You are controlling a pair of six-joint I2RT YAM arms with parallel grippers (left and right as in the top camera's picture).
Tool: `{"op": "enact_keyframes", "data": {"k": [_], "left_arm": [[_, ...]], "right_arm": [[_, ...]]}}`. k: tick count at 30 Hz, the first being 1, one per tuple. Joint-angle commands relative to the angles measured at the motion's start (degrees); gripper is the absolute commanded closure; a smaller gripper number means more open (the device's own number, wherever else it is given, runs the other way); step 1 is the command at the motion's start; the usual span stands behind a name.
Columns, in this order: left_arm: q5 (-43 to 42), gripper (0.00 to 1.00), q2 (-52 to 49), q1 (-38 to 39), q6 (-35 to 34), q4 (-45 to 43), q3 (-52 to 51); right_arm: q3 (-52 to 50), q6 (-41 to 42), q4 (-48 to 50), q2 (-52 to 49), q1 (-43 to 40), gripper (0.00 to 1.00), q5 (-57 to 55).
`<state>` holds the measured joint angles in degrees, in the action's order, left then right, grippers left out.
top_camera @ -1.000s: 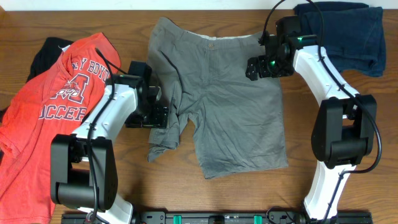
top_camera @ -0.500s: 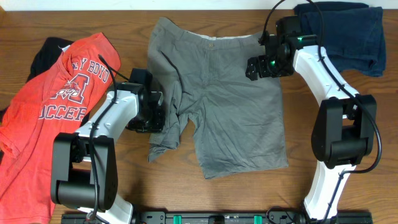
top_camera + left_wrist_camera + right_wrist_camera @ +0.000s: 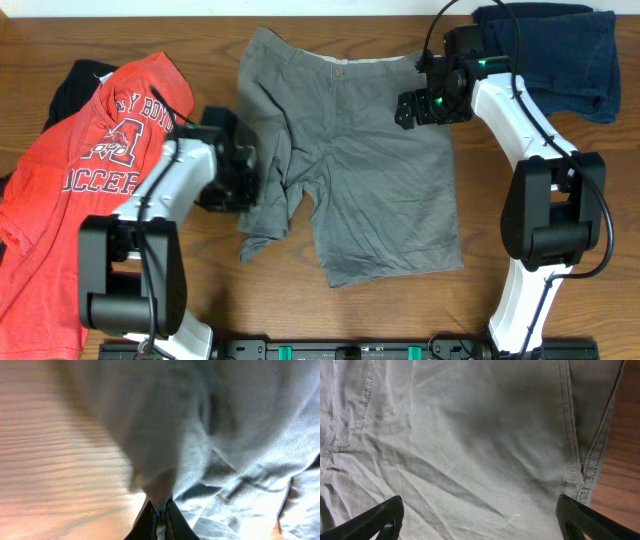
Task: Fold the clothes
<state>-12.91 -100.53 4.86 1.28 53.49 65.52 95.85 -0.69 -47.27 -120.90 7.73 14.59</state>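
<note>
– Garments on the table (image 3: 620,160): how many do you count?

– Four. One pair of grey shorts (image 3: 360,170) is spread in the middle, waistband at the far side. One red T-shirt (image 3: 90,170) with white lettering lies at the left. One black garment (image 3: 78,78) pokes out from under the shirt's far edge. One navy garment (image 3: 560,50) is at the far right corner, apart from the shorts.

– And the arms?

– Two, one gripper each. The left gripper (image 3: 258,185) is at the crumpled left leg of the shorts. The right gripper (image 3: 408,108) is over their far right corner, just near of the waistband.

– Does the overhead view tell you how the jaws stand?

– Hardly. The left one is blurred there, and both are small. The left wrist view settles it: its two fingers (image 3: 144,527) are pressed together on a pinched ridge of grey cloth, bare wood off to the left.

– What about the right wrist view?

– Two dark fingertips (image 3: 380,520) sit in the near corners, spread wide, with nothing gripped. Flat wrinkled cloth fills the space under them, though I cannot tell whether they touch it. That view also shows a stitched seam and a strip of wood at the right. It shows none of the other three garments.
</note>
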Motion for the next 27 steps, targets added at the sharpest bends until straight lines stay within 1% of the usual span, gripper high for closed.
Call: {"op": "enact_keyframes", "data": {"k": [1,4,8,12,16,18,19,21,23,24,25,27], "left_arm": [[4.72,0.94,1.07,-4.35,-1.79,1.77,6.32],[9.57,0.94,1.38,-8.74,-2.43,2.29,9.86],[16.52,0.94,1.36,-14.14,-2.69,1.27,10.58],[23.78,0.94,1.31,-18.75,-6.12,0.81,10.58],[23.63,0.94,1.31,-21.35,-9.16,2.84,10.58],[21.64,0.93,1.31,-21.4,-9.11,4.52,10.58],[19.39,0.87,1.31,-21.38,-9.11,5.46,10.58],[13.53,0.7,1.31,-21.18,-9.09,7.74,10.58],[9.46,0.39,1.31,-20.74,-9.09,10.99,10.58],[8.81,0.3,1.31,-20.41,-9.09,12.52,10.58],[8.76,0.24,1.31,-20.04,-9.11,13.86,10.58],[8.74,0.19,1.31,-18.95,-9.14,15.8,10.56]], "right_arm": [[0.81,-0.7,0.09,0.79,-0.31,0.05,0.17],[0.81,-0.7,0.09,0.79,-0.31,0.05,0.17],[0.81,-0.7,0.09,0.79,-0.31,0.05,0.17],[0.81,-0.7,0.11,0.79,-0.33,0.05,0.17],[0.81,-0.68,0.09,0.79,-0.31,0.05,0.2],[0.81,-0.63,-0.02,0.79,-0.31,0.07,0.22],[0.81,-0.48,-0.15,0.79,-0.31,0.09,0.22],[0.81,0.81,-1.01,0.79,-0.31,0.11,0.22],[0.81,2.86,-3.08,0.79,-0.22,0.15,0.24],[0.81,3.85,-4.39,0.79,-0.09,0.16,0.26],[0.81,4.74,-5.88,0.79,0.2,0.18,0.26],[0.79,5.46,-8.48,0.79,1.05,0.21,0.31]]}}
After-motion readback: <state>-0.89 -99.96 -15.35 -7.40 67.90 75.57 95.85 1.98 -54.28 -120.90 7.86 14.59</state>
